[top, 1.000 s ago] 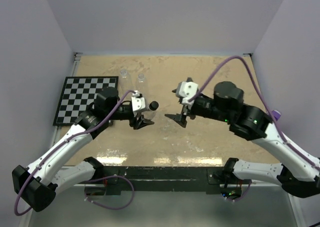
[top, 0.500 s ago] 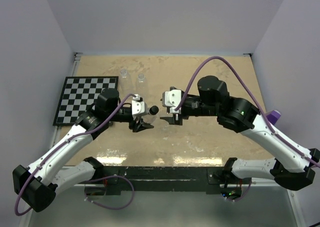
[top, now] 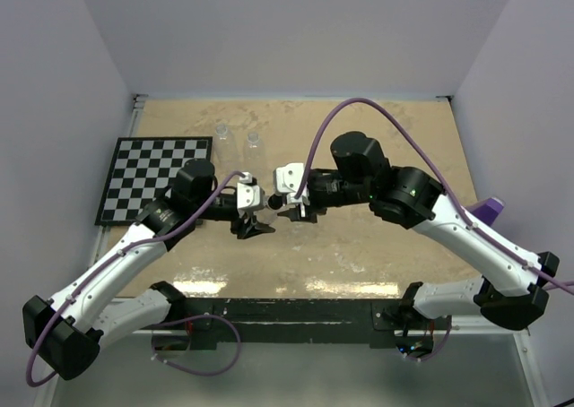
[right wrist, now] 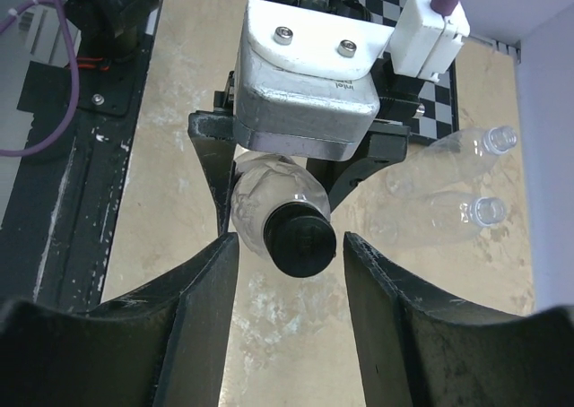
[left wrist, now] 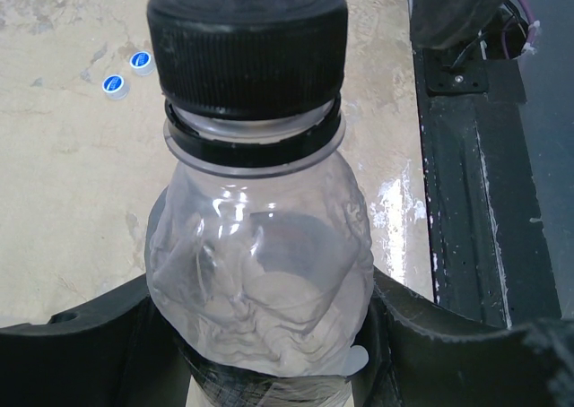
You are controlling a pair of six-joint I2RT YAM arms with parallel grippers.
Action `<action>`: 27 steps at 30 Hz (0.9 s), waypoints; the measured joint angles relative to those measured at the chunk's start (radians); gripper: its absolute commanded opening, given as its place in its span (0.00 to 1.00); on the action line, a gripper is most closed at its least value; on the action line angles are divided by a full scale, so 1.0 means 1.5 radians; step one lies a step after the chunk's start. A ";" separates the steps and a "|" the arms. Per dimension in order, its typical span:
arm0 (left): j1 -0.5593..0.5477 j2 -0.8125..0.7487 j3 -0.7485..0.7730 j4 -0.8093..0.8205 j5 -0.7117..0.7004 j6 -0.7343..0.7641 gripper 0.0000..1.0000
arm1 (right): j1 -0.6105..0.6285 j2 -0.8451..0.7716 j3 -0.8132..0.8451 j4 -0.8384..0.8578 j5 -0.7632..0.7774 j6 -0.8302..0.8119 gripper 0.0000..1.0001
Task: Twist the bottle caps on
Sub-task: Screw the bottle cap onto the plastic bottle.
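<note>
Two arms meet over the middle of the tabletop (top: 377,246), their wrists almost nose to nose. The left gripper (top: 256,212) is clamped on the black-capped bottle (left wrist: 260,272). In the left wrist view its clear body is creased and squeezed between the dark fingers (left wrist: 76,353). The bottle is held up off the surface with its neck pointing across at the right arm. The black cap (left wrist: 247,39) sits on the neck, just above a dark collar ring.

The right gripper (right wrist: 291,313) faces that cap head-on. Its two fingers (right wrist: 202,308) stand apart, one on each side of the cap. A strip of tabletop shows between the cap and one finger, while the other finger lies very close to it. I cannot tell whether that finger touches the cap. From above, the cap sits between the two wrists and is hard to pick out against the dark fingers.

The two open bottles (top: 238,135) stand upright side by side toward the far edge of the tabletop, left of its middle. They stand just past the far right corner of the checkered mat (top: 148,178), which lies along the left edge. In the right wrist view their open mouths show behind the left wrist's white housing (right wrist: 309,84).

Two blue caps (left wrist: 127,73) lie flat on the tabletop, white marks up. They lie just beside each other, well away from the black rail (left wrist: 466,219) along the near edge.
</note>
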State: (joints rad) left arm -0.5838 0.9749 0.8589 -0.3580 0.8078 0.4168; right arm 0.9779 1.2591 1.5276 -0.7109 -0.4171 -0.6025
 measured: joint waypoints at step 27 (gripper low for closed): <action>-0.017 -0.003 0.000 -0.019 0.000 0.027 0.00 | 0.010 0.019 0.010 -0.026 -0.003 -0.002 0.29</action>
State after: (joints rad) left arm -0.6090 0.9710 0.8589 -0.3866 0.8082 0.4572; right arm 0.9928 1.2881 1.5429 -0.7494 -0.4217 -0.6048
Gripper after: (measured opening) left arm 0.610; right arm 0.416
